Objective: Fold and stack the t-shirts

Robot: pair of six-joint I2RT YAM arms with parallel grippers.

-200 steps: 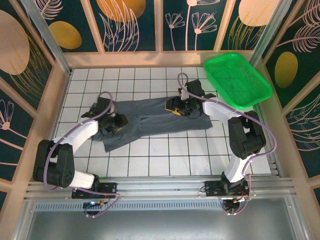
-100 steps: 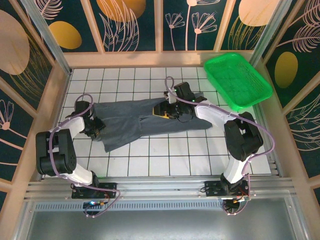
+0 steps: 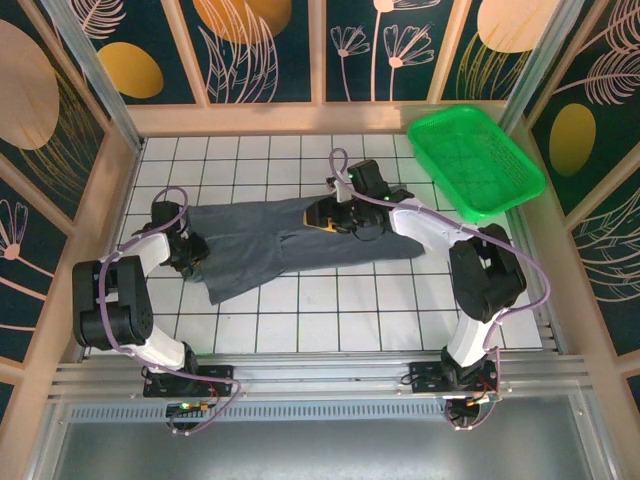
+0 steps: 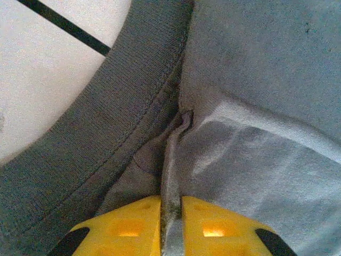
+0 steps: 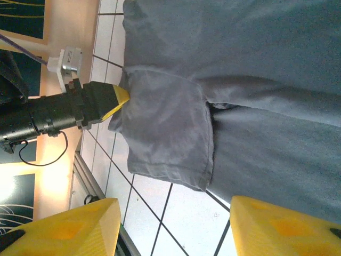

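One dark slate-grey t-shirt (image 3: 290, 245) lies spread across the white tiles, its left end bunched. My left gripper (image 3: 190, 255) sits at that left end. In the left wrist view its yellow jaws (image 4: 171, 224) are shut on a thin pinched fold of the shirt (image 4: 256, 106) beside the ribbed collar (image 4: 122, 112). My right gripper (image 3: 330, 215) hovers over the shirt's far edge near the middle. The right wrist view shows it open (image 5: 175, 208), nothing between its yellow fingers (image 5: 64, 229), above bare tile beside a sleeve (image 5: 165, 133).
A bright green plastic basket (image 3: 475, 160) stands tilted at the back right corner. Low wooden walls (image 3: 100, 220) ring the tiled floor (image 3: 330, 310). The left arm's gripper tip (image 5: 120, 98) shows in the right wrist view, at the shirt's edge.
The left gripper moved left to the shirt's left end and closed on a fold of fabric. The right gripper shifted a little left along the shirt's far edge, still open.
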